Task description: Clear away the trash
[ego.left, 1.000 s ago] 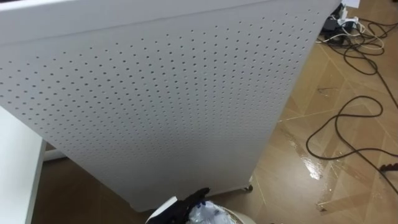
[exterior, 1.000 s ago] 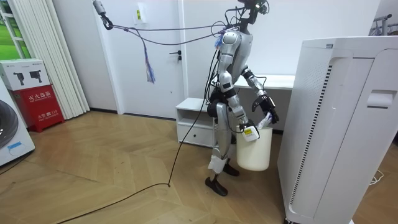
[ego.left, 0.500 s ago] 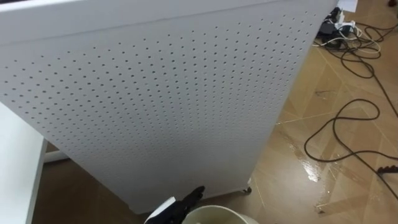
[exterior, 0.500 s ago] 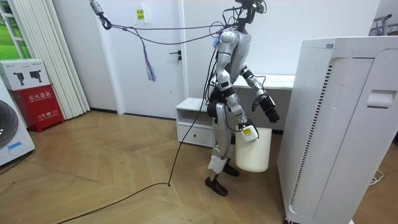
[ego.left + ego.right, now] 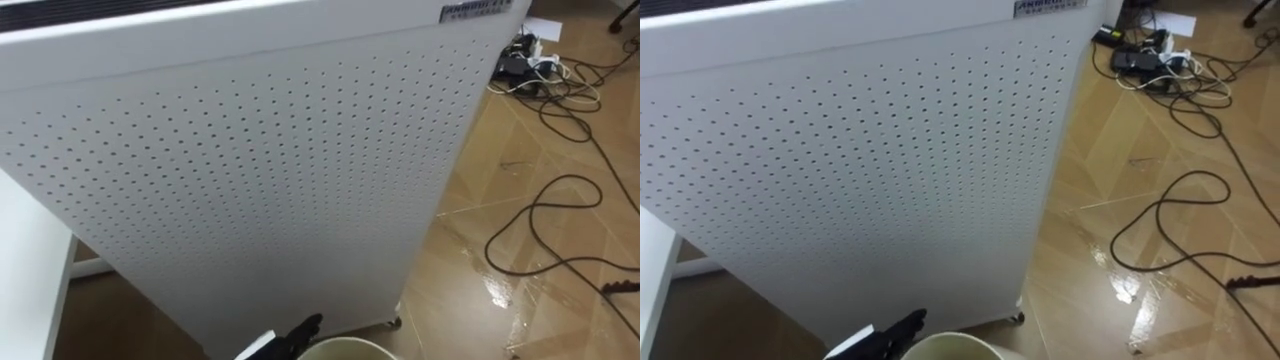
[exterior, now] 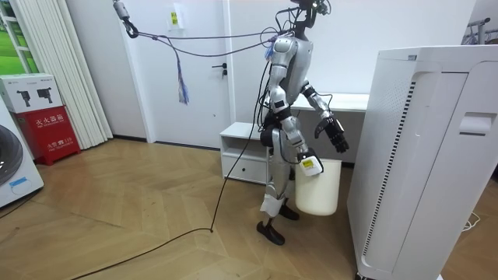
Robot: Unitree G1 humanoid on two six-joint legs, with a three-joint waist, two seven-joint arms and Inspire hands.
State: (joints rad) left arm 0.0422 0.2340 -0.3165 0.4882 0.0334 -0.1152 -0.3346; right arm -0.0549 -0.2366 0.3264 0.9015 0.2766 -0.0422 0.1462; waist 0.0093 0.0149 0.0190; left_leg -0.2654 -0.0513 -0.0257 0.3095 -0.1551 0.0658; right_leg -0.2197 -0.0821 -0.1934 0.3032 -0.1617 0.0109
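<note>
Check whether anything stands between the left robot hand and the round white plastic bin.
Nothing visible does. The left robot hand hangs open above the round white plastic bin, air between them; the white perforated cabinet stands beyond.

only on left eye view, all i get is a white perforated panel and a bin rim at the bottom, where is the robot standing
observer: upright between a low white cabinet and the tall white unit, facing the unit
operator: is the bin tipped
observer: no, the white bin stands upright on the floor just before its feet
operator: where's the right hand
observer: the right hand hangs low, about level with the bin's rim, on the side nearer the room camera
</note>
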